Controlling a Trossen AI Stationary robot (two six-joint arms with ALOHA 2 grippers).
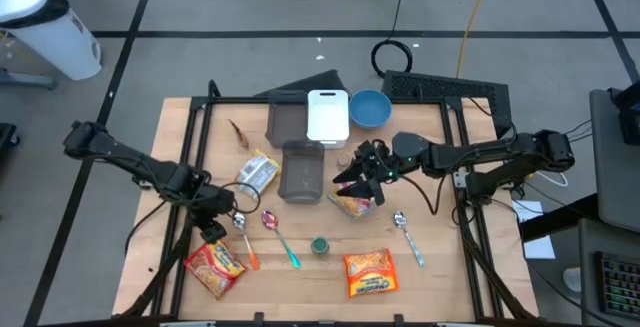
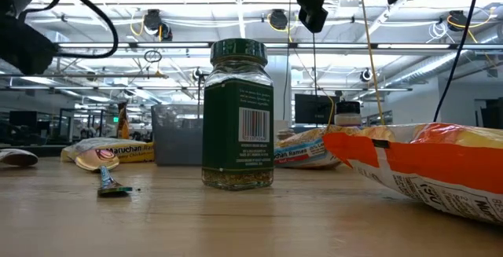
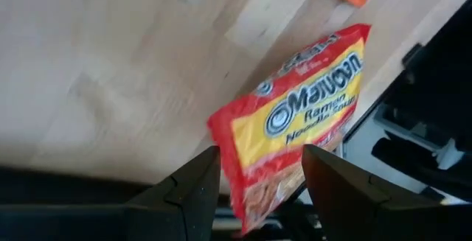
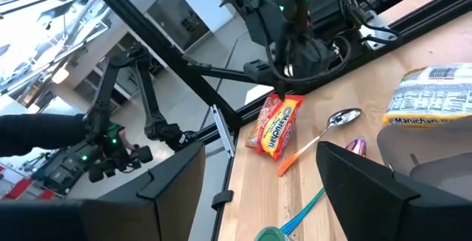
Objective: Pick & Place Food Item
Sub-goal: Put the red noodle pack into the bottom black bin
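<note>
So the left gripper (image 1: 213, 229) had its fingers spread apart and empty, hanging just over the ramen packet (image 1: 214, 268) at the table's (image 1: 440, 277) front-left corner, arm stretched in from the left edge. The right gripper (image 1: 362, 179) was open too, holding nothing, raised near the middle above another noodle pack (image 1: 352, 205), arm reaching in from the right. The clear containers (image 1: 301, 170) looked empty, same with the blue bowl (image 1: 370, 108).
</note>
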